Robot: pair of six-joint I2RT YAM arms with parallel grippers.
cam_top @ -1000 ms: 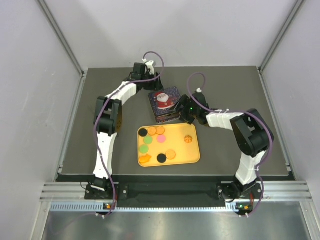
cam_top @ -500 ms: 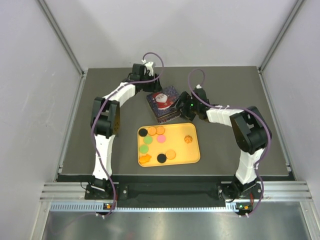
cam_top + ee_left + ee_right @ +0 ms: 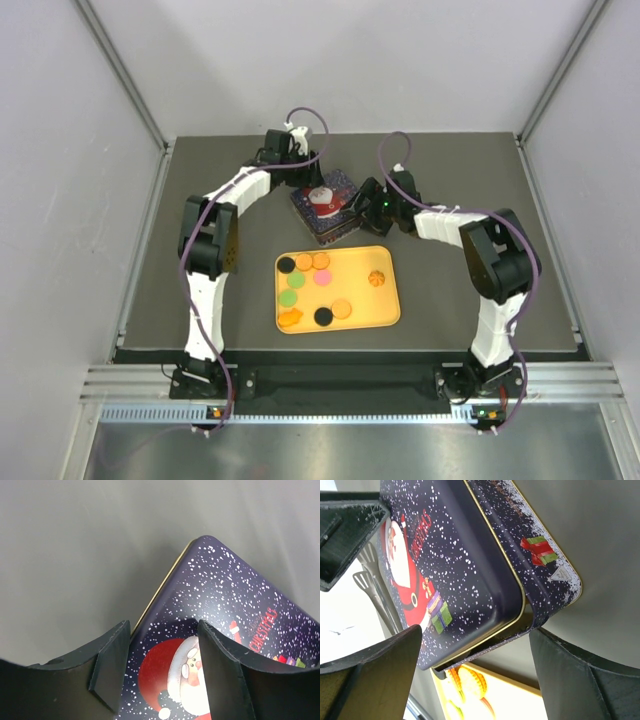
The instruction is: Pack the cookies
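The cookies (image 3: 304, 262) lie on a yellow tray (image 3: 385, 315): orange, black, green and pink discs, with one ridged orange cookie (image 3: 377, 279) apart at the right. A dark blue Santa tin (image 3: 325, 207) sits just beyond the tray. My left gripper (image 3: 303, 183) is partly closed over the tin's far left corner, and its fingers (image 3: 112, 665) straddle the lid (image 3: 220, 600). My right gripper (image 3: 367, 207) is open at the tin's right side. In the right wrist view the lid (image 3: 450, 555) stands ajar above the base (image 3: 545, 575), between my open fingers (image 3: 580, 680).
The dark table (image 3: 480, 200) is walled by pale panels left, right and behind. A metal rail (image 3: 340, 380) runs along the near edge. In the right wrist view, orange cookies (image 3: 472, 680) on the tray (image 3: 520, 702) show under the tin.
The tin has shifted up and left and turned a little. The right gripper moved slightly away from the tray, the left slightly toward it. The cookies have not moved.
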